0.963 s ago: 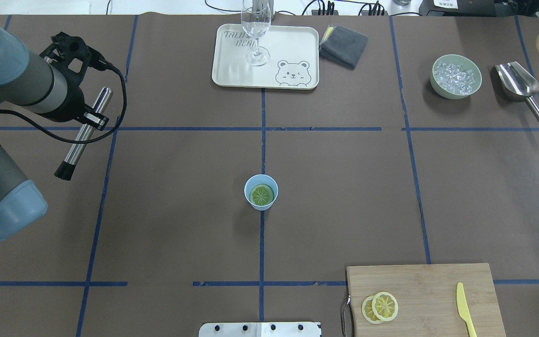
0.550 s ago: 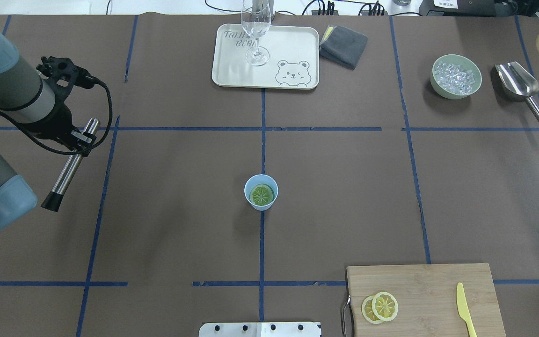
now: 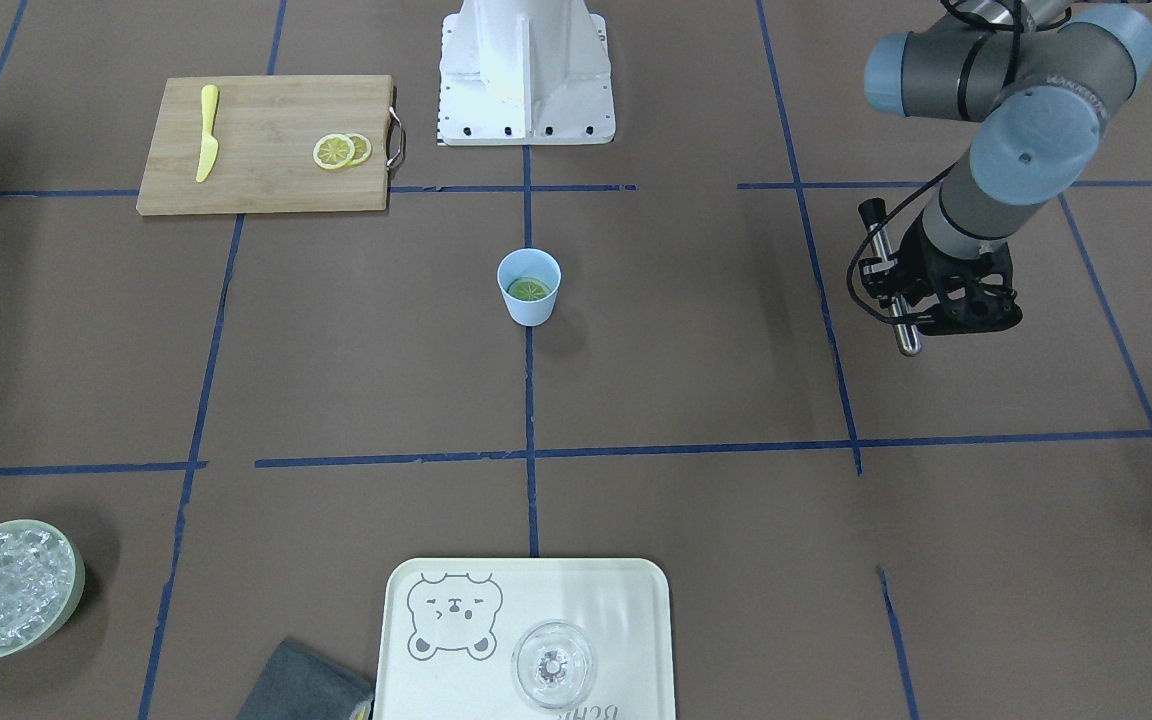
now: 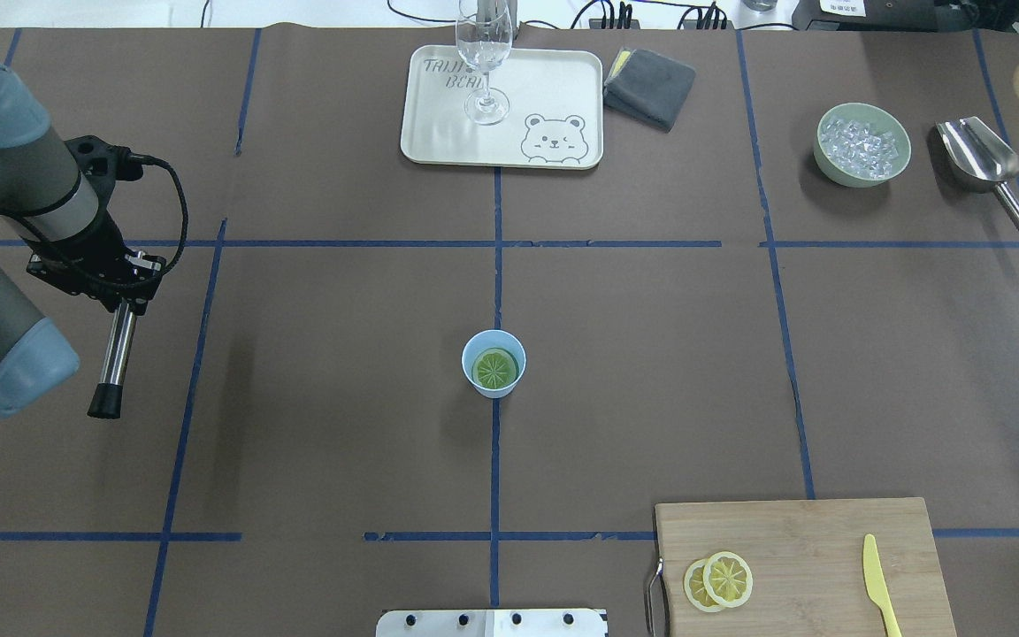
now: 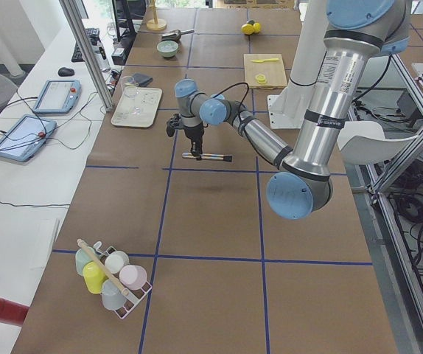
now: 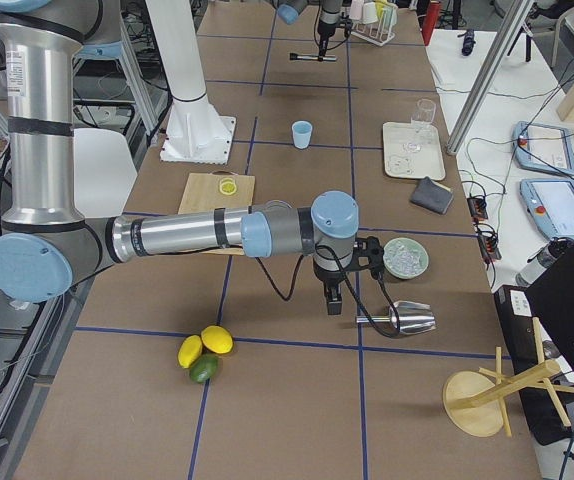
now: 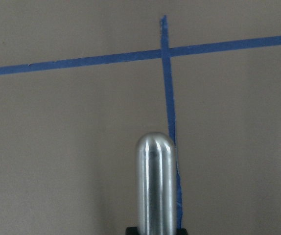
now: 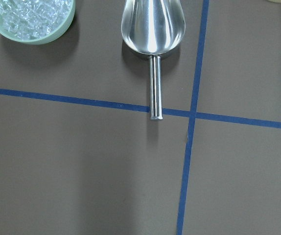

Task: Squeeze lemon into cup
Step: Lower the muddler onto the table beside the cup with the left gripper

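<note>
The light-blue cup stands at the table's middle, also in the front-facing view. One lime slice lies inside it. Two lemon slices overlap on the cutting board. My left gripper is at the far left of the table, well away from the cup, shut on a steel rod with a black tip; the rod's rounded end shows in the left wrist view. My right gripper shows in the right side view, near the scoop; I cannot tell its state.
A tray with a clear glass and a grey cloth sit at the back. A bowl of ice and a metal scoop are at the back right. A yellow knife lies on the board.
My left arm has drawn back toward the robot and further left. The rod it holds has swung from slanted to nearly straight, black tip pointing at the robot's side.
</note>
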